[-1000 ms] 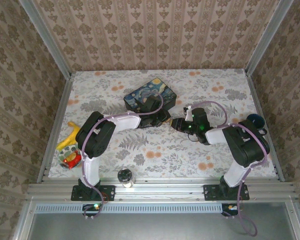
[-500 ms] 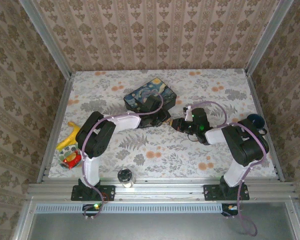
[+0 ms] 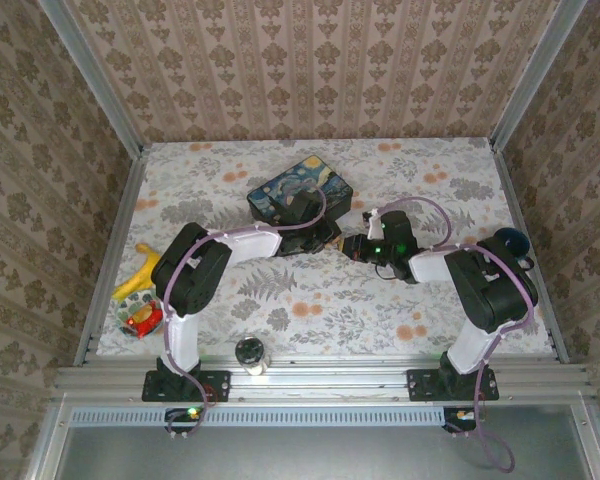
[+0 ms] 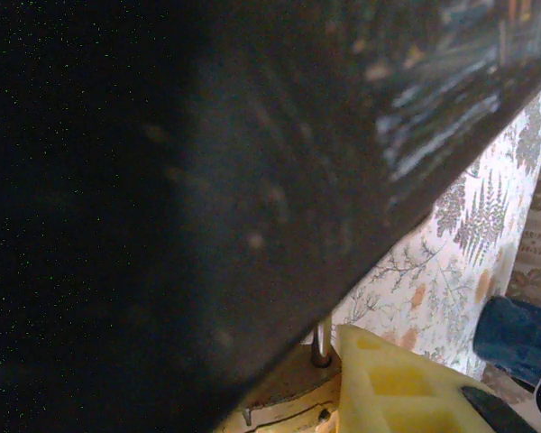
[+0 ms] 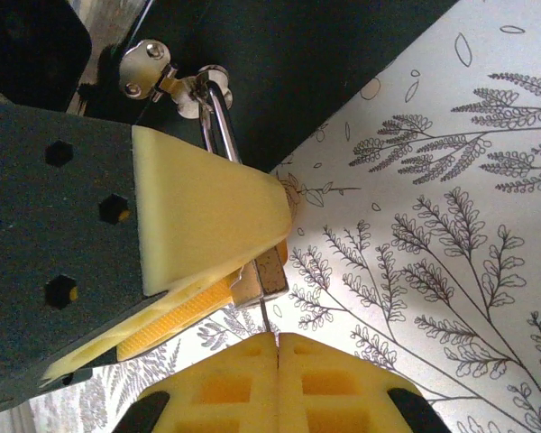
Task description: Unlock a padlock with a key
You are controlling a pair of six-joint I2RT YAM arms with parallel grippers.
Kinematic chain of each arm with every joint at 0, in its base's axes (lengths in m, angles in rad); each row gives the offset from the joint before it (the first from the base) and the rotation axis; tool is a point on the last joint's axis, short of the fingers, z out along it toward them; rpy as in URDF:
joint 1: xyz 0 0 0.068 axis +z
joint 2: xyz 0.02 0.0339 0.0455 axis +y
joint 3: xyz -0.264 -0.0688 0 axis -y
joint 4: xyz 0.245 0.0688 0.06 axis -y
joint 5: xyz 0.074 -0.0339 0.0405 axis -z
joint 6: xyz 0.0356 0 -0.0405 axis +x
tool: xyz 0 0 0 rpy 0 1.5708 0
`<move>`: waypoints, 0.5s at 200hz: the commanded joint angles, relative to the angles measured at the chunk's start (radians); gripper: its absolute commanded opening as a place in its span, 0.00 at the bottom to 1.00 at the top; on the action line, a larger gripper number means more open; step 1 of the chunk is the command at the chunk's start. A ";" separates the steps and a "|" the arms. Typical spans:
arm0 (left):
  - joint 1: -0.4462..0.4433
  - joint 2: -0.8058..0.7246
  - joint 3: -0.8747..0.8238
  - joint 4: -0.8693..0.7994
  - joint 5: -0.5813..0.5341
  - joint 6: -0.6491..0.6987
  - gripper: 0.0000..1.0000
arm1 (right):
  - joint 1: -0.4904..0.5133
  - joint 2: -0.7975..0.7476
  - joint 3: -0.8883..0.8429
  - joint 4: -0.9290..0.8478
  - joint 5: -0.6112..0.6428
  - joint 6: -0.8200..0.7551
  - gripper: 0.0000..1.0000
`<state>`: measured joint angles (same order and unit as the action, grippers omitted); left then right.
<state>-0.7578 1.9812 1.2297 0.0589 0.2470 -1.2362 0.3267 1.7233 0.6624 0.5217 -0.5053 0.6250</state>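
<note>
Brass-bodied, the tiny silver-shackled padlock (image 5: pixel 263 271) hangs from the clasp (image 5: pixel 150 69) of the dark-blue tin box (image 5: pixel 343 54), so my left gripper (image 5: pixel 227 271) clamps it steady. My right gripper (image 5: pixel 278 347), pads pressed together, pinches the slim metal key (image 5: pixel 264 317) at its keyhole.

Brass padlock (image 5: pixel 263 271) (shiny silvery metal shackle (image 5: pixel 218 126)); matt yellow plastic pads (image 5: pixel 207 207).

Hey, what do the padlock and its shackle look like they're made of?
The padlock body looks like brass: dull yellowish-brown metal with a worn, matte face. Its shackle is probably steel: a thin, silvery, polished rod with bright glints.
</note>
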 commanded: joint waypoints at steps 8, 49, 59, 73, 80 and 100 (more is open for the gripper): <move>-0.012 0.042 -0.053 -0.114 0.150 -0.095 0.05 | -0.006 -0.005 0.056 -0.075 0.067 -0.101 0.00; -0.011 0.042 -0.049 -0.117 0.153 -0.092 0.05 | -0.014 -0.010 0.072 -0.071 0.082 -0.099 0.00; -0.010 0.042 -0.049 -0.118 0.153 -0.093 0.05 | -0.016 -0.009 0.073 -0.064 0.080 -0.093 0.00; -0.011 0.044 -0.046 -0.119 0.153 -0.093 0.04 | -0.018 -0.003 0.077 -0.045 0.072 -0.079 0.00; -0.011 0.046 -0.043 -0.119 0.155 -0.094 0.03 | -0.018 0.001 0.077 -0.031 0.069 -0.070 0.00; -0.012 0.048 -0.039 -0.122 0.157 -0.090 0.03 | -0.021 0.003 0.080 -0.016 0.079 -0.054 0.00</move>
<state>-0.7574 1.9812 1.2278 0.0631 0.2470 -1.2346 0.3225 1.7226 0.7010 0.4435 -0.5030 0.5533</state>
